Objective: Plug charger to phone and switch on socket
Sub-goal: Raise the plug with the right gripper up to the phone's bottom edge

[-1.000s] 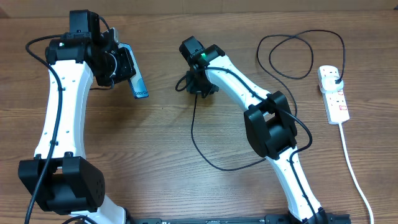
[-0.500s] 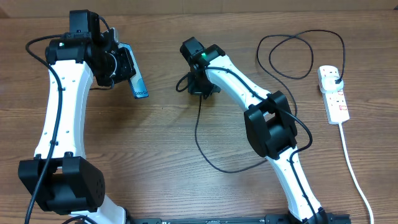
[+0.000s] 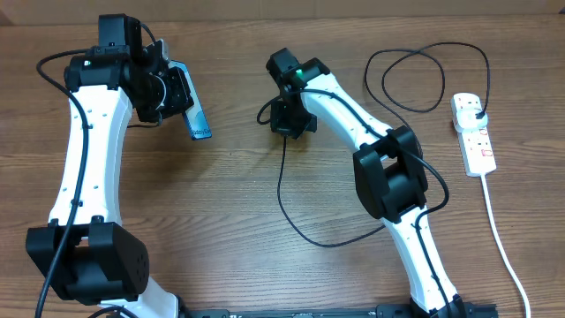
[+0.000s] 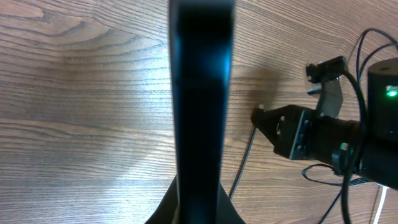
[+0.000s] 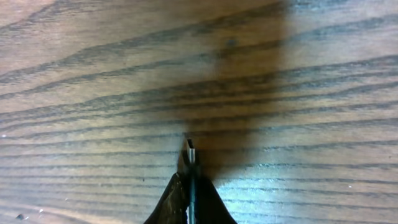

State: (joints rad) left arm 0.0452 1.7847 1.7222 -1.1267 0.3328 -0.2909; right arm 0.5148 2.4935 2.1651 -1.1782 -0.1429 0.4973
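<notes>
Right gripper (image 3: 290,122) clamped on the charger (image 3: 281,190), a thin black cable whose small silvery tip (image 5: 191,148) juts past the fingers (image 5: 171,200) over the table (image 3: 221,212). Left gripper (image 3: 173,92) grips the slim, dark-edged phone (image 3: 198,124), to its left.

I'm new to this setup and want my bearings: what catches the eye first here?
The left claw holds a phone at the upper left of the table. Near the middle, the right claw pinches the tip of a thin black cable, which loops over to a white power strip at the right edge.
</notes>
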